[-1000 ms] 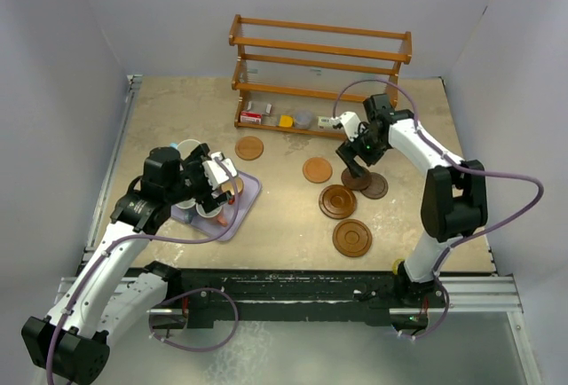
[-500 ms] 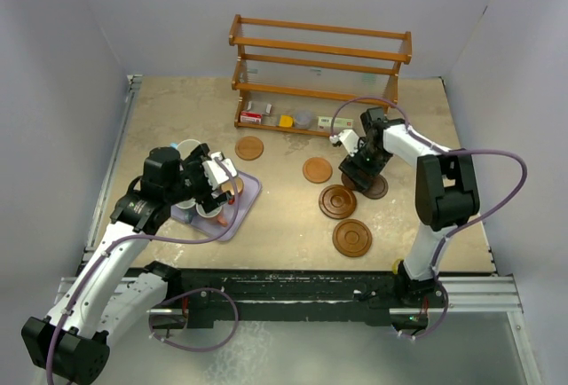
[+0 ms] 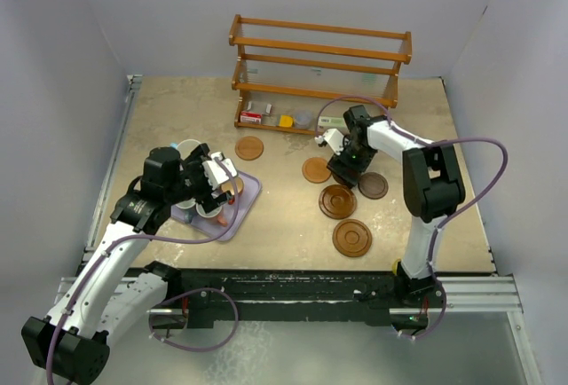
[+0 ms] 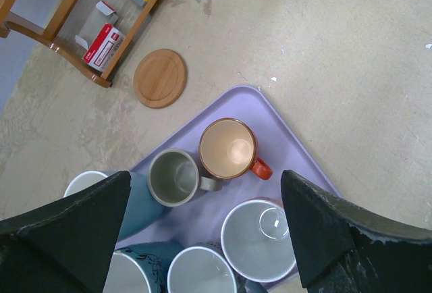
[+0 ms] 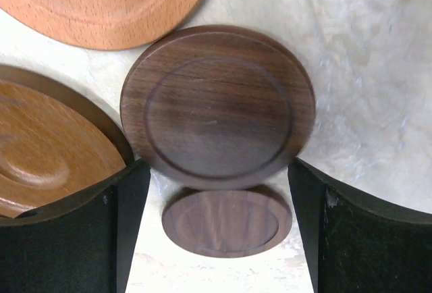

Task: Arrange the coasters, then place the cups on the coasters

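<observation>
Both arms are white tubes with chunky black joints, the left arm [image 3: 115, 243] and the right arm [image 3: 426, 181] each trailing a looping purple cable (the fingers [image 4: 67, 239] are matte black, scuffed at the edges).

- The scene is lit evenly and brightly from above; only soft, short shadows are cast.
- A small glare spot is seen inside one pale cup [image 4: 260, 239].
- The wrist-view fingers are rendered dark and slightly blurred.
</observation>
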